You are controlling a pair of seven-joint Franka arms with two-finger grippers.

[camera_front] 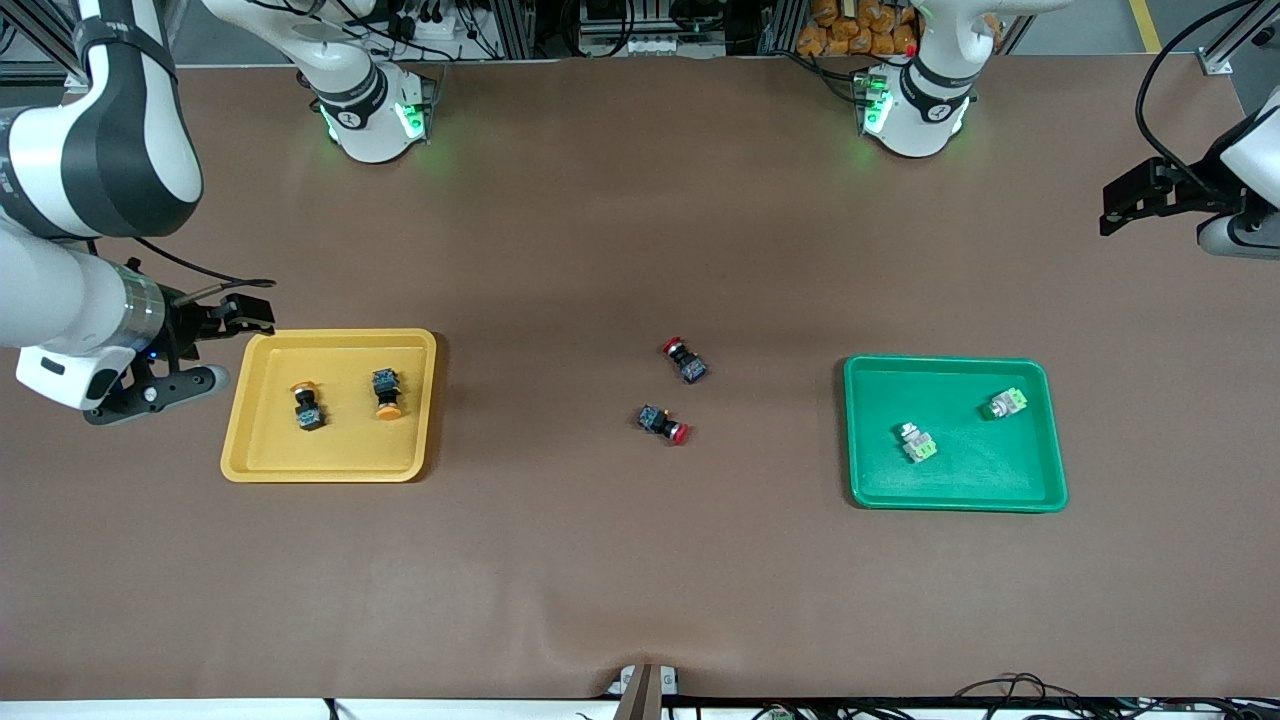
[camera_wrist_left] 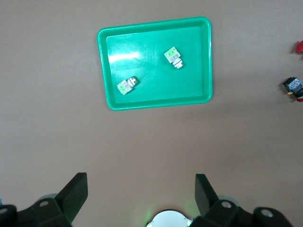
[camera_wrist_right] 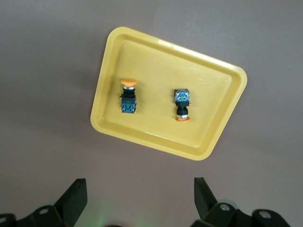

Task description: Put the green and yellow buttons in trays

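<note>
Both yellow-capped buttons lie in the yellow tray (camera_front: pixel 245 440) toward the right arm's end of the table (camera_front: pixel 600 580) — one (camera_front: pixel 307 405) with its cap pointing away from the front camera, the other (camera_front: pixel 387 394) just beside it with its cap pointing toward that camera. Both green-ended buttons sit in the green tray (camera_front: pixel 1050 440) at the left arm's end: one (camera_front: pixel 917 443) nearer the front camera, one (camera_front: pixel 1006 403) farther. Two red-capped switches (camera_front: pixel 685 360) (camera_front: pixel 664 423) lie on the bare table between the trays. The right tool (camera_wrist_right: pixel 137 198) hangs above the table just beside the yellow tray, fingers apart and empty. The left tool (camera_wrist_left: pixel 139 196) is up over the table edge, well apart from the green tray — also spread wide, holding nothing.
</note>
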